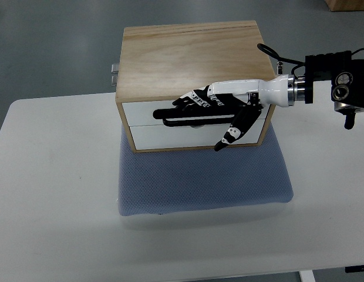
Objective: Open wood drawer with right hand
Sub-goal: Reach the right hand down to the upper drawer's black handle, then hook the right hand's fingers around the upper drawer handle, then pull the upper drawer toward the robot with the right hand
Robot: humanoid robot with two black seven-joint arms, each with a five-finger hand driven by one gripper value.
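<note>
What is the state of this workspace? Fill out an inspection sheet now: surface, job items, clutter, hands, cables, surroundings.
Surface: white table, with a blue-grey padded mat on it.
Job items: light plywood drawer box stands on the mat; two white drawer fronts face the camera, the upper drawer front and the lower drawer front, both look closed.
Clutter: nothing seen.
Hands: right hand lies across the upper front, its fingers at the dark handle; whether they grip it cannot be told. Left hand not in view.
Cables: black cable loops above the right wrist.
Surroundings: grey floor; metal hinge-like part at the box's left side.
</note>
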